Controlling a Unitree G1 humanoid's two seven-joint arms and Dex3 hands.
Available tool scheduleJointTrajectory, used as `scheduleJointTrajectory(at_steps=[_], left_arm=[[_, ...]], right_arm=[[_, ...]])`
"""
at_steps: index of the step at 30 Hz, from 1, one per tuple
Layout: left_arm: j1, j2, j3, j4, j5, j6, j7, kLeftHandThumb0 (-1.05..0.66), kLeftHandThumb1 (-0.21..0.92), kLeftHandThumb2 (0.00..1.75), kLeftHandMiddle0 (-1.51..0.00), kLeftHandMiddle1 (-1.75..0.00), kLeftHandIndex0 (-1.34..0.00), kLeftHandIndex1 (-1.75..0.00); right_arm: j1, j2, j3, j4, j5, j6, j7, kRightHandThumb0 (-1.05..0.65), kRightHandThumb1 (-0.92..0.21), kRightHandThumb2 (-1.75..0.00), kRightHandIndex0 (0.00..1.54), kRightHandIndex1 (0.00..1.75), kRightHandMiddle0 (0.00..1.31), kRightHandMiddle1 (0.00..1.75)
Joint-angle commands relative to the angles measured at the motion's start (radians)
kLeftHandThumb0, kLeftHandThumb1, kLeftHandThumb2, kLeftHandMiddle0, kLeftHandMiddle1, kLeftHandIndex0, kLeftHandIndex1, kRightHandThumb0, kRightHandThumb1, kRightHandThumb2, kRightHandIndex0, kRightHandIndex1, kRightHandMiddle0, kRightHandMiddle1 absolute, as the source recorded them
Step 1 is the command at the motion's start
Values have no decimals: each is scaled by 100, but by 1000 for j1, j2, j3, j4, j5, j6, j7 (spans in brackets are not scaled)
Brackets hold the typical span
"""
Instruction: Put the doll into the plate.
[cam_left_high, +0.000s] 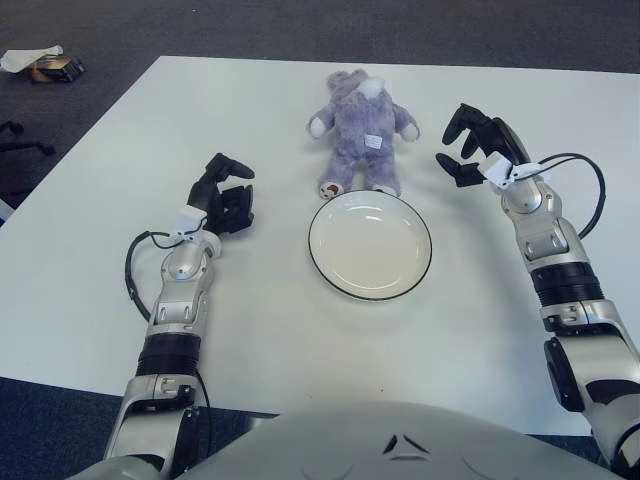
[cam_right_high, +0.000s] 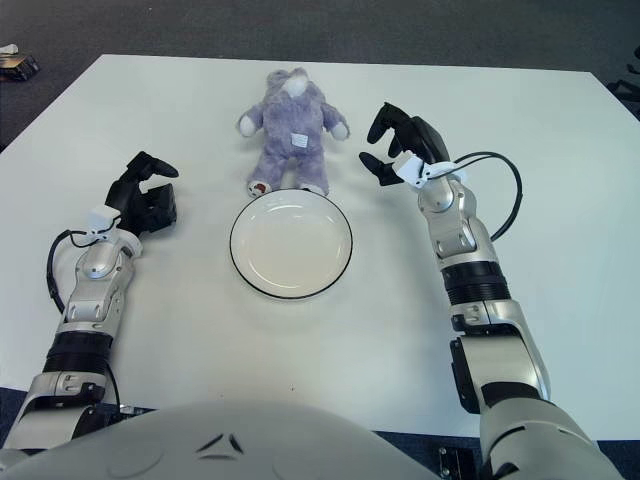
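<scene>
Doll (cam_left_high: 362, 127) – fuzzy purple plush cloth, small white tag. Plate (cam_left_high: 369, 245) – glossy white, ceramic-looking, thin dark rim. Table (cam_left_high: 120, 150) – smooth matt white top. My left hand (cam_left_high: 226, 198) and right hand (cam_left_high: 474, 147) – matt black plastic fingers; forearms smooth silvery metal-look shells.

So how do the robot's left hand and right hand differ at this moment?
The right hand is starting to open, its black fingers still curled, close beside the purple plush doll; the left hand shows farther from the doll, left of the white black-rimmed plate. The right hand reaches up level with the doll's body; the left hand stays lower, nearer plate level. Both hold nothing, and both are over the white table.
</scene>
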Motion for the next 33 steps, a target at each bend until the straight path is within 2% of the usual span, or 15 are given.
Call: scheduleJointTrajectory(at_steps=[1,2,5,10,12,14,22,24,26,28,33], left_arm=[[46,-41,-15,41,4,19,6,-39,63,93,-117,-175,-38,-175],[47,-42,-15,40,3,19,6,-39,63,93,-117,-175,-38,-175],[49,-44,-17,38,4,19,8,-39,63,92,-116,-175,-37,-175],[50,-46,-18,36,8,15,14,-39,63,92,-115,-175,-37,-175],[52,-46,-20,34,11,13,16,-39,63,92,-116,-175,-37,-175],[52,-44,-21,33,14,13,16,-39,63,92,-116,-175,-37,-175],[56,-44,-21,29,9,13,11,-39,63,92,-113,-175,-37,-175],[57,-45,-20,29,6,13,10,-39,63,92,-113,-175,-37,-175],[57,-45,-19,30,4,13,11,-39,63,92,-114,-175,-38,-175],[57,-45,-19,29,4,14,11,-39,62,93,-114,-175,-38,-175],[57,-45,-19,28,5,16,12,-39,62,93,-114,-175,-38,-175]], right_arm=[[-30,-21,30,16,-50,-32,-29,-63,-58,-76,4,154,4,114],[-39,-25,40,26,-67,-44,-42,-66,-58,-74,3,150,3,110],[-57,-33,55,53,-95,-71,-68,-88,-69,-53,1,129,1,88],[-130,-37,94,173,-148,-132,-140,-101,-75,-39,0,106,0,68],[-142,-40,103,200,-162,-155,-167,-103,-76,-36,0,102,0,65],[-159,-44,116,235,-182,-188,-207,-104,-76,-34,0,89,0,55],[-211,-51,161,341,-249,-285,-359,-105,-77,-31,0,58,0,39],[-223,-53,173,360,-263,-301,-380,-105,-78,-31,0,42,0,30],[-236,-54,186,372,-273,-309,-386,-105,-80,-31,0,24,0,18],[-243,-54,194,369,-276,-311,-380,-105,-81,-31,0,14,0,10],[-254,-63,208,368,-275,-329,-353,-105,-82,-31,0,2,0,1]])
